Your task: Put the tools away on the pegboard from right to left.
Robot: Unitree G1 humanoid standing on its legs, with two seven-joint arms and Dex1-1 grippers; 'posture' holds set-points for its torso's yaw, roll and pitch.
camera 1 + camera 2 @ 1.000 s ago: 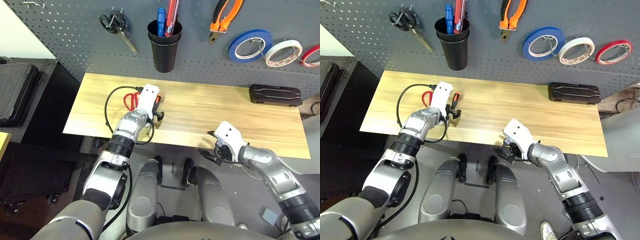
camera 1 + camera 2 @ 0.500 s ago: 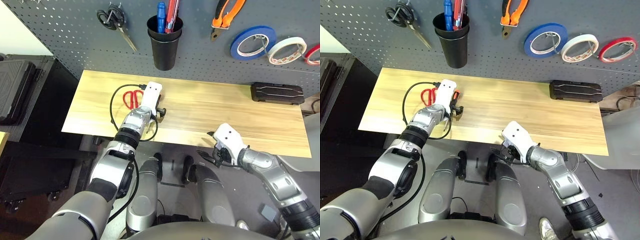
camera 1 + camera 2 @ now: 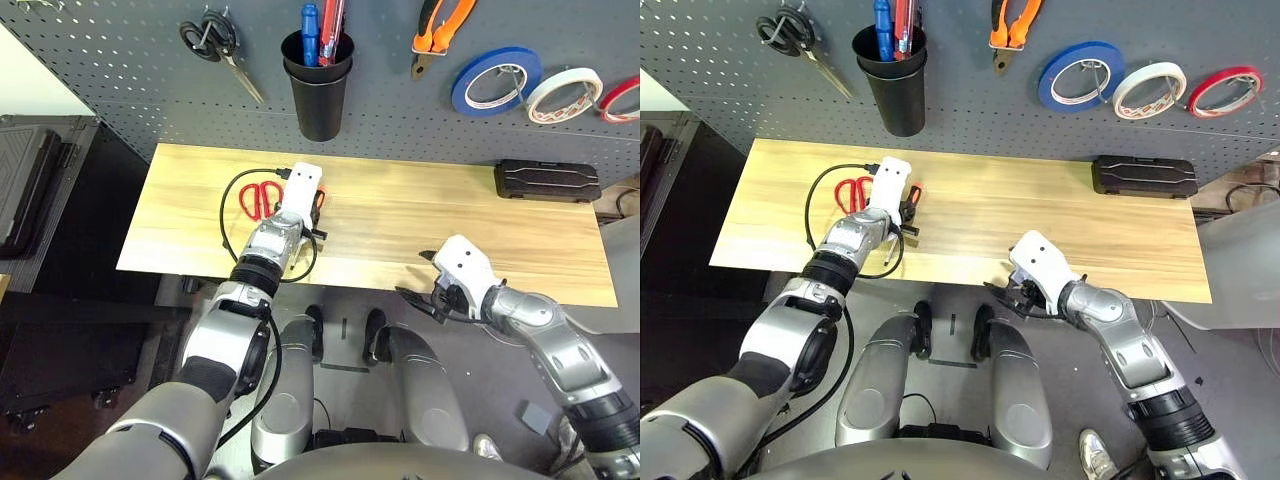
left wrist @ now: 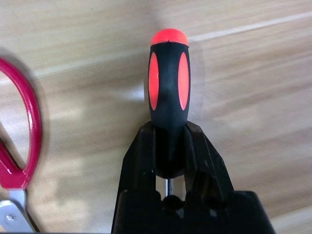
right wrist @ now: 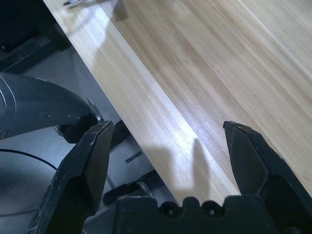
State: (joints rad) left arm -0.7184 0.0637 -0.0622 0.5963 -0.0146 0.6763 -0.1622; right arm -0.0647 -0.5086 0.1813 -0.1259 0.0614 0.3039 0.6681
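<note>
My right claw [image 5: 168,141] is near the front edge of the desk [image 3: 420,225], with its two fingers wide apart. My left claw [image 4: 170,129] is clamped on the handle of the screwdriver [image 4: 169,83], above the desk. The red scissors [image 3: 261,200] lie beside it. Behind, on the pegboard [image 3: 400,110], hang the pliers [image 3: 437,40] and the white tape roll [image 3: 564,96].

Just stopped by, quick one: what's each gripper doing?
Left gripper: closed on the screwdriver's handle.
Right gripper: open, nothing between its fingers.
</note>
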